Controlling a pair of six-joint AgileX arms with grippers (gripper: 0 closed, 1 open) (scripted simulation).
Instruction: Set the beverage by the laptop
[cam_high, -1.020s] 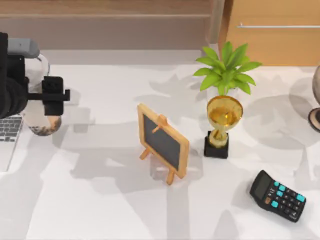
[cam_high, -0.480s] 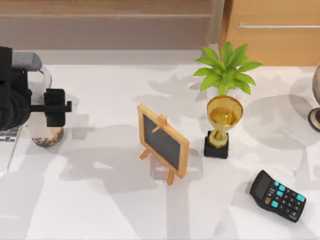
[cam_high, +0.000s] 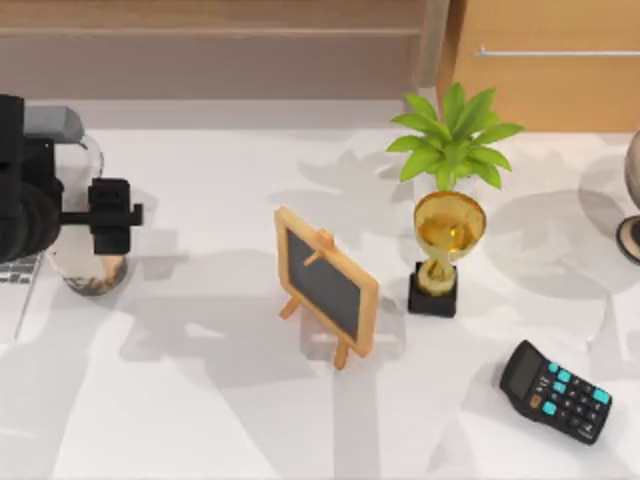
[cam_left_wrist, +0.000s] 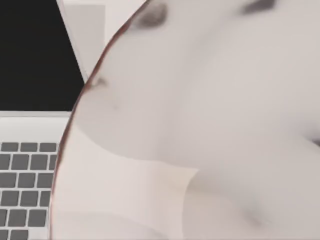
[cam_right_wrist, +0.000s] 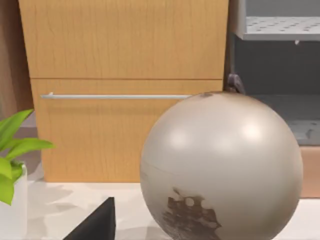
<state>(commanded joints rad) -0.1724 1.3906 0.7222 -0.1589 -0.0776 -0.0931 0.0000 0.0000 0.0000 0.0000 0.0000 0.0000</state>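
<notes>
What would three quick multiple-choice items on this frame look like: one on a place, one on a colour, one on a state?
1. Where does the beverage stand in the top view?
A. at the table's left, next to the laptop
B. beside the calculator
C. behind the plant

2. What colour are the calculator's keys?
A. red
B. teal
C. white

3. How does the small chalkboard easel stand?
A. lying flat
B. upright on its legs
C. held by a gripper

Answers: 1 A, the cup sits at the laptop's edge, with the left gripper around it. 2 B, teal keys on a black body. 3 B, it stands free mid-table on its wooden legs.
</notes>
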